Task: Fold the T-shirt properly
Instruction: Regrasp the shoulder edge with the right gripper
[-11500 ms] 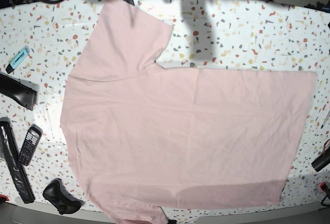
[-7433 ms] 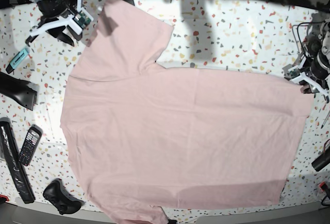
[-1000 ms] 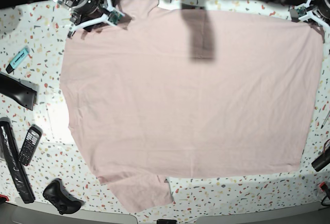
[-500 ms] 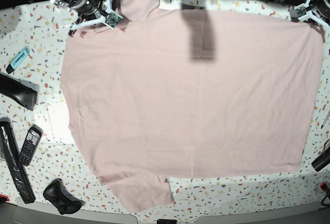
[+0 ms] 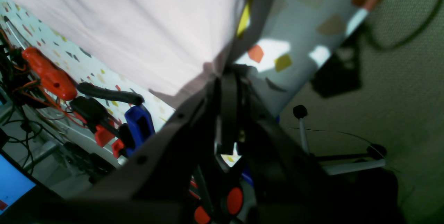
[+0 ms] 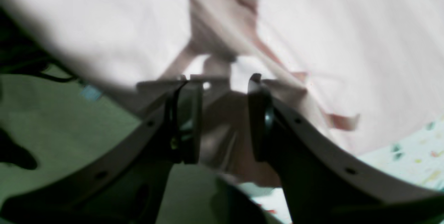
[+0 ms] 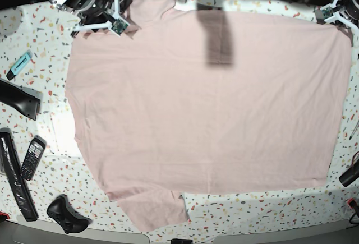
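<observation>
The pale pink T-shirt (image 7: 207, 104) lies spread flat over most of the table, plain side up, with one sleeve (image 7: 154, 210) at the near edge. No lettering or label shows. My right gripper (image 7: 115, 26) is at the shirt's far left corner. In the right wrist view it (image 6: 222, 113) is open, with the fingers apart just above the pink cloth (image 6: 329, 36). My left gripper (image 7: 336, 15) is at the far right corner. In the left wrist view it (image 5: 223, 78) is shut on the shirt's corner (image 5: 204, 73).
Left of the shirt lie a turquoise highlighter (image 7: 21, 63), a black wedge-shaped object (image 7: 19, 99), a remote (image 7: 32, 158), a long black bar (image 7: 15, 185) and a game controller (image 7: 67, 215). A black tool (image 7: 350, 174) sits at the right edge. Orange and blue tools (image 5: 48, 73) lie on the table at its right edge.
My right gripper has drawn back slightly up and to the left at the shirt's far left corner. The shirt has moved toward the far edge of the table, and my left gripper has come to the shirt's far right corner.
</observation>
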`<state>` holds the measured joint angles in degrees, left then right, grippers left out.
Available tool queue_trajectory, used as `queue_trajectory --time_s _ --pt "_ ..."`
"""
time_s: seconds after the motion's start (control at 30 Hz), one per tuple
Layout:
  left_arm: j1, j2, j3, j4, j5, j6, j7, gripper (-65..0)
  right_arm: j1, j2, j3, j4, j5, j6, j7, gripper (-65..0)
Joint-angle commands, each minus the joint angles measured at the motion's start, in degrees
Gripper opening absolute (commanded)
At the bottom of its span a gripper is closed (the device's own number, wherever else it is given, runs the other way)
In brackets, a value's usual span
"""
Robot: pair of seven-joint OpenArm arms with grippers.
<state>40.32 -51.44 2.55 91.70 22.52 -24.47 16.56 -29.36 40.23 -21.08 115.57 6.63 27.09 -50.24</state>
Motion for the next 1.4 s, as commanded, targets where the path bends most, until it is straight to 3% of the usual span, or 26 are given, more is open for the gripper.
queue_trajectory --time_s 0.0,0.13,0.3,0.47,0.73,1.0,1.1,1.17,1.27,1.37 --pt "0.5 -0.8 -0.3 0.2 0.0 -0.9 0.6 -65.0 -0.2 0.5 0.1 0.8 2.3 0.6 -1.4 -42.6" --pt "0.5 -0.8 -0.3 0.2 0.0 -0.9 0.6 -65.0 -0.2 0.5 0.1 0.8 6.9 2.3 -3.3 -42.6" --pt "0.5 -0.8 -0.3 0.2 0.0 -0.9 0.6 -65.0 -0.1 0.2 0.1 -1.4 6.6 2.4 -1.3 -42.6" --pt "0.5 -0.8 -0.3 0.2 0.0 -0.9 0.5 -65.0 0.9 -1.4 0.1 -7.2 0.7 2.4 4.4 -42.6" --pt "0.5 -0.8 -0.3 0.2 0.0 -0.9 0.3 -65.0 4.6 -7.2 0.0 -9.0 -5.4 2.6 5.0 -42.6" --pt "0.5 -0.8 -0.3 0.2 0.0 -0.9 0.4 -65.0 4.7 -7.4 0.0 -9.0 -13.6 5.5 4.8 -42.7" --pt "0.5 -0.8 -0.3 0.2 0.0 -0.9 0.4 -65.0 4.7 -7.4 0.0 -9.0 -14.0 5.5 3.8 -42.8" --pt "0.5 -0.8 -0.3 0.2 0.0 -0.9 0.5 -65.0 4.7 -7.4 0.0 -9.0 -14.0 5.5 2.6 -46.9" --pt "0.5 -0.8 -0.3 0.2 0.0 -0.9 0.6 -65.0 4.6 -7.3 0.0 -9.0 -14.0 5.6 1.7 -62.5" --pt "0.5 -0.8 -0.3 0.2 0.0 -0.9 0.6 -65.0 4.5 -7.4 0.0 -9.0 -14.0 5.6 1.8 -65.0"
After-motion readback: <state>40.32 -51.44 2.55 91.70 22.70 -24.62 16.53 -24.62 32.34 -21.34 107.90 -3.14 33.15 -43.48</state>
